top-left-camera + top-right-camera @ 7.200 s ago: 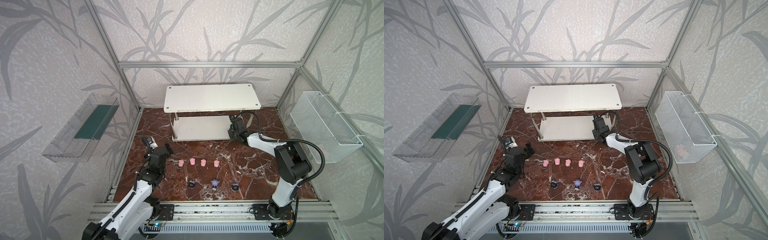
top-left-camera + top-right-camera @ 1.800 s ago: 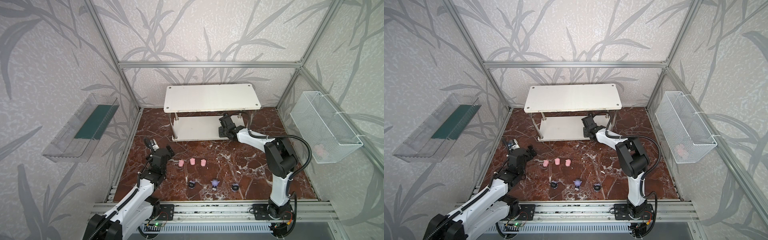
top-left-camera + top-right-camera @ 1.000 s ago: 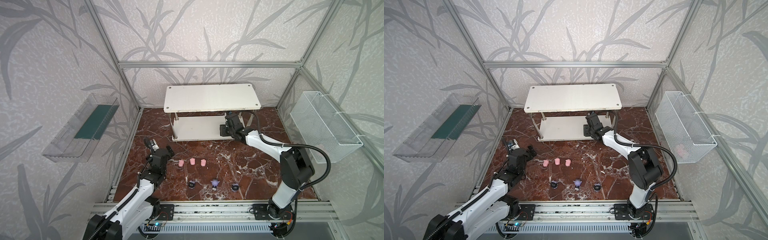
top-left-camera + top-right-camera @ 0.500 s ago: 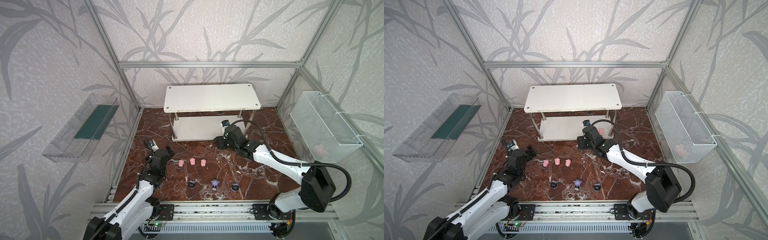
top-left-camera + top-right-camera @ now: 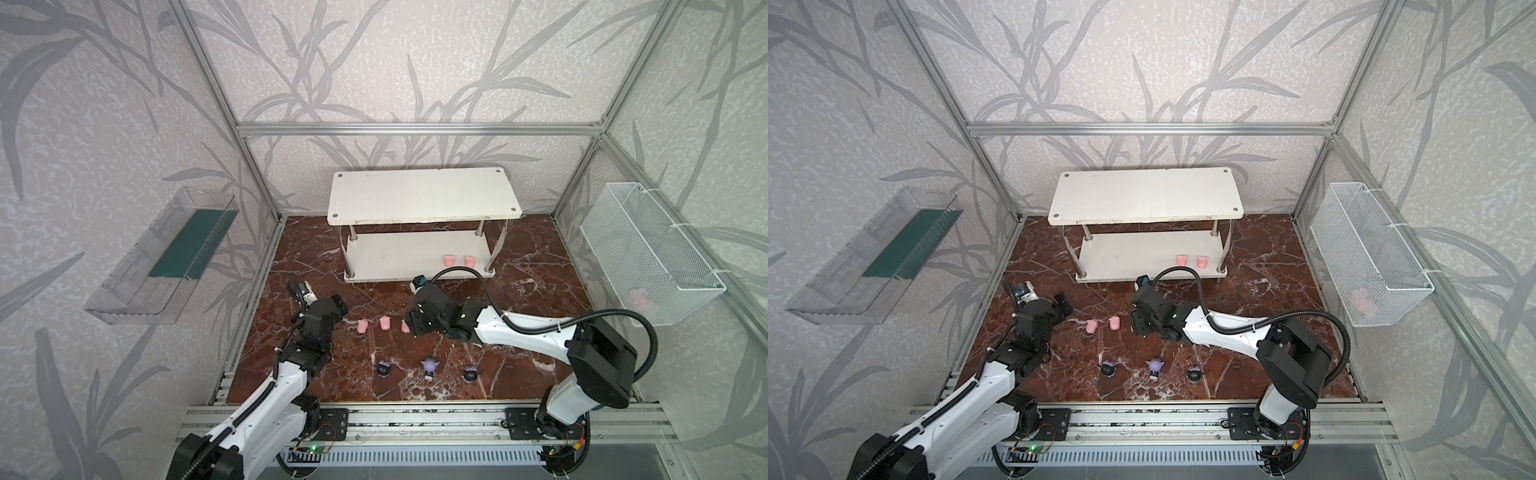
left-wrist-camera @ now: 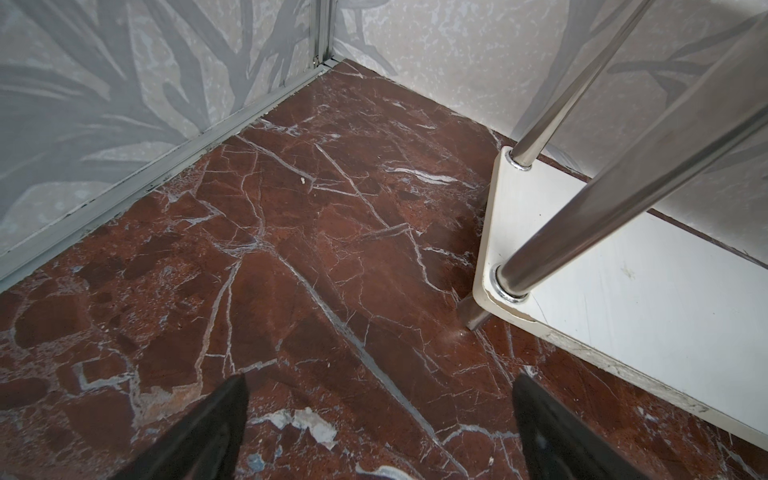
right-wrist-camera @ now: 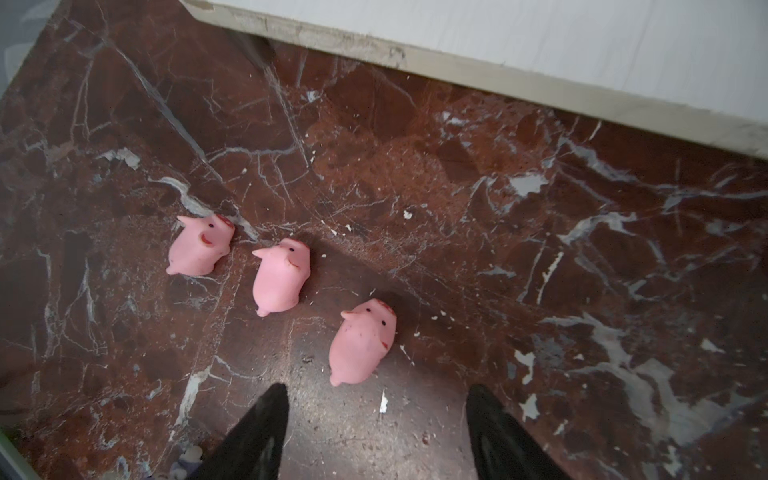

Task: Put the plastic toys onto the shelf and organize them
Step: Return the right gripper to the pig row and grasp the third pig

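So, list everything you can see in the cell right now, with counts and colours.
shelf: one, white, two tiers, back of the floor
shelf piglets: two, pink, lower tier, right end
floor piglets: three, pink, in a row in front of the shelf
black figurines: two, black with lilac, ends of the front row
lilac figurine: one, between them
clear bin: one, transparent, green insert, left wall
wire basket: one, white, right wall
pink item: one, inside the basket, unclear
floor: red-brown marble
left gripper: black, open, over bare floor by the shelf's left end
right gripper: black, open, beside the nearest floor piglet
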